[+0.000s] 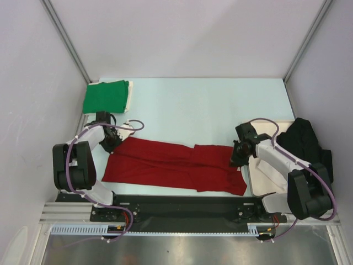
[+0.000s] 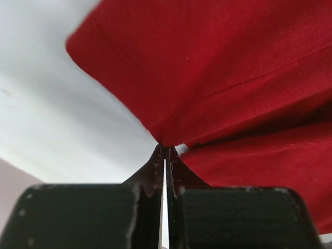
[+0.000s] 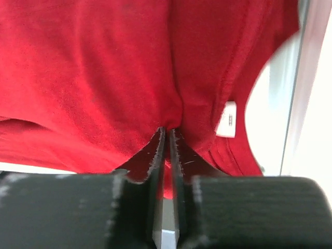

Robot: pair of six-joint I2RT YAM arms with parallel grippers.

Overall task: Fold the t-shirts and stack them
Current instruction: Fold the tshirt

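Note:
The red t-shirt (image 1: 176,165) lies stretched in a long band across the near half of the table. My left gripper (image 1: 113,138) is shut on its far-left corner, and the cloth (image 2: 218,78) gathers into the fingertips (image 2: 165,148). My right gripper (image 1: 238,155) is at the shirt's right end, its jaws a hair apart with red cloth (image 3: 104,78) pinched between them (image 3: 168,130). A small white neck label (image 3: 226,119) shows just right of that pinch. The green t-shirt (image 1: 106,96) lies folded at the back left corner.
A black garment (image 1: 304,142) is heaped at the right, partly on a flat cream board (image 1: 263,171) under my right arm. A pale cloth edge (image 1: 131,94) shows beside the green shirt. Walls with metal posts close in the table on three sides.

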